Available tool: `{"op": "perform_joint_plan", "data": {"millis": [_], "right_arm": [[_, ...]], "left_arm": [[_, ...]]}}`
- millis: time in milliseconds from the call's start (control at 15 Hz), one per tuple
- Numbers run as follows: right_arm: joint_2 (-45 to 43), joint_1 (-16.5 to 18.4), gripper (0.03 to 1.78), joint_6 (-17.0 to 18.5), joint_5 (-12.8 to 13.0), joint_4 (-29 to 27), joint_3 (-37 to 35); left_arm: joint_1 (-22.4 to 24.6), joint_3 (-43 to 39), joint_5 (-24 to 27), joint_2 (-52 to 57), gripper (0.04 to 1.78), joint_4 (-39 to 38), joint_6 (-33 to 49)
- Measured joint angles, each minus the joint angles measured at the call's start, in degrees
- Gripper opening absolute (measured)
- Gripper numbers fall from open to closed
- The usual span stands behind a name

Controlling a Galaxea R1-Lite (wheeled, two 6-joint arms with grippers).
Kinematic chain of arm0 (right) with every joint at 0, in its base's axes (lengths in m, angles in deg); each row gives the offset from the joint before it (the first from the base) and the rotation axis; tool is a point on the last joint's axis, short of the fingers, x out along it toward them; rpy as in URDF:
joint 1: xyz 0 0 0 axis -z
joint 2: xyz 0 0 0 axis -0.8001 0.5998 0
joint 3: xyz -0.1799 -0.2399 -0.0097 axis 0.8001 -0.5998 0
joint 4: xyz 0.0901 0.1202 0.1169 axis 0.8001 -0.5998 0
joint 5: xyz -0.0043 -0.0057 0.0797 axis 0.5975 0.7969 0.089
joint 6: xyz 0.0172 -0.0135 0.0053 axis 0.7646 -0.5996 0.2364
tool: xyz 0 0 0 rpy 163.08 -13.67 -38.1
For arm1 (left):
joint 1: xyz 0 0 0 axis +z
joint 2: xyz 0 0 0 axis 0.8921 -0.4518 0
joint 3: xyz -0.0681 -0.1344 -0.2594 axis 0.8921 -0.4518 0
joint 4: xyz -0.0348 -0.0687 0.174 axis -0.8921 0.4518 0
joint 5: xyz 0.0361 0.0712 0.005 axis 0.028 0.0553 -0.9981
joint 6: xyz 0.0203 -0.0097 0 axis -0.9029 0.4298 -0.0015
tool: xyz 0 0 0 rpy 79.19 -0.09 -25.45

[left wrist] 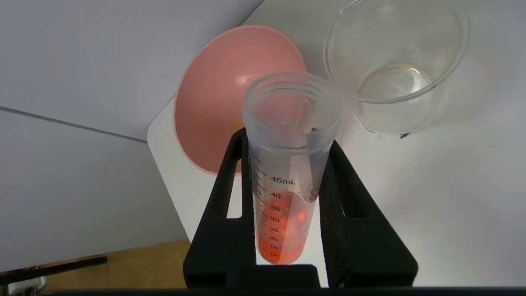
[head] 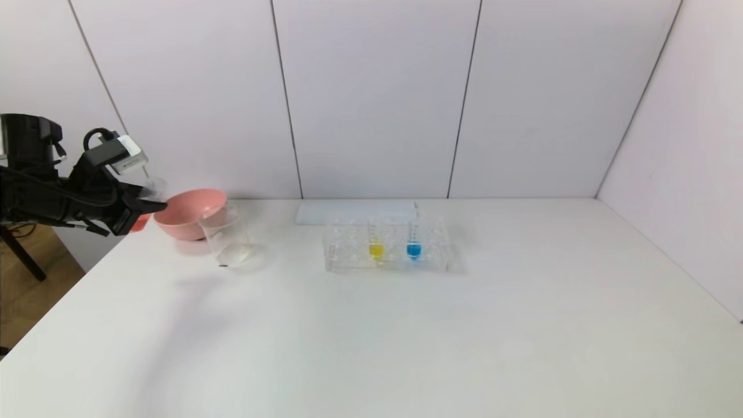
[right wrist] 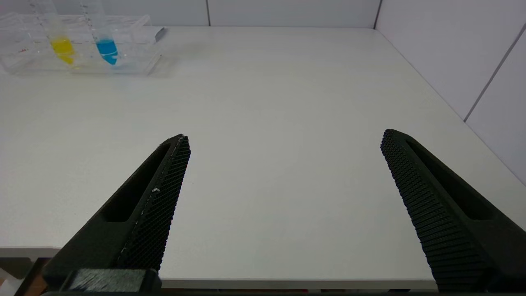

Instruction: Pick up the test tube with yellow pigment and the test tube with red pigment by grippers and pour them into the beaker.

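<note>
Tube [left wrist: 287, 181] base behind pincer [left wrist: 287, 139].

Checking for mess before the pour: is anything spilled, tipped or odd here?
No spill shows. The left gripper holds the red test tube tilted, red liquid still inside, beside the pink bowl and not over the beaker. The yellow tube and blue tube stand in the rack.

White table [head: 406, 337] is carrying four items. Clear tube rack [head: 388, 251] is sitting mid-table. Beaker [head: 226, 237] is standing well to the rack's left; pink bowl [head: 188, 213] is just behind it. White sheet [head: 355, 212] is lying just behind the rack.
</note>
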Motion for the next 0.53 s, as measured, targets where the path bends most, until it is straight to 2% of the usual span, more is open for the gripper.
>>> {"op": "perform_joint_plan", "data": {"millis": [133, 533], "right_arm": [[0.0, 0.0, 1.70, 0.0, 0.0, 0.0, 0.0], [0.0, 0.0, 1.70, 0.0, 0.0, 0.0, 0.0]], "left_arm": [[0.0, 2.1, 0.0, -0.2, 0.45, 3.3, -2.6], [-0.4, 5.1, 0.0, -0.7, 0.45, 4.4, -5.2]]}}
